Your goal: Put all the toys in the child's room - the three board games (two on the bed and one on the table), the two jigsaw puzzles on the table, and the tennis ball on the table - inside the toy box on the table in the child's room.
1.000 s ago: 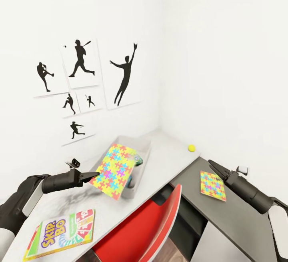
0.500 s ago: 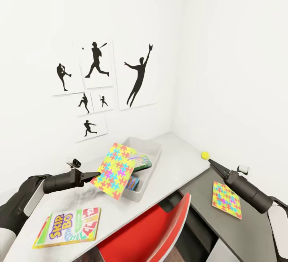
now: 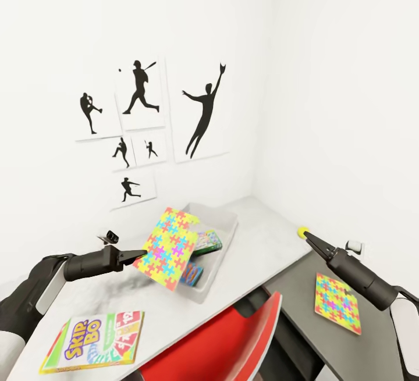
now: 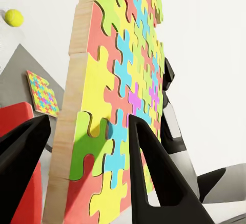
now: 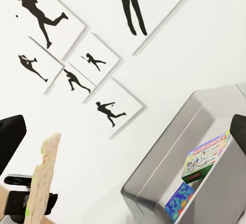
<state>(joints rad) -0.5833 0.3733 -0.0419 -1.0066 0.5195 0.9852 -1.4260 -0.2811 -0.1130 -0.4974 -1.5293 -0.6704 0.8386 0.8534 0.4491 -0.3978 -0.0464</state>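
**Two puzzles apart, one held over the box**

One flat yellow, green and red card box printed "SKIP-BO" (image 3: 93, 342) lies nearest, on the pale grey slab top of the long desk (image 3: 256, 241), close to its front edge. Beside it rises the curved red back of a chair (image 3: 227, 340), tucked against the desk.

Further in, the left gripper (image 3: 139, 253) has its black fingers (image 4: 154, 172) clamped on the edge of a thick wooden jigsaw puzzle with a multicoloured interlocking pattern (image 3: 169, 247), held tilted above the near end of the open grey rectangular toy box (image 3: 224, 218). Inside that box, a white-and-green card box (image 3: 205, 241) and a blue card box (image 3: 191, 274) are propped on their sides.

On the lower dark grey side section (image 3: 291, 294), a second multicoloured jigsaw puzzle (image 3: 337, 302) lies flat, just beside the right arm. The right gripper (image 3: 308, 237) hangs in the air above the desk with its fingers spread wide open, empty, its tip overlapping the small yellow tennis ball (image 3: 302, 232) in the head view; whether they touch cannot be told.

Farthest back, black baseball-player silhouette prints (image 3: 139, 131) hang on the white wall
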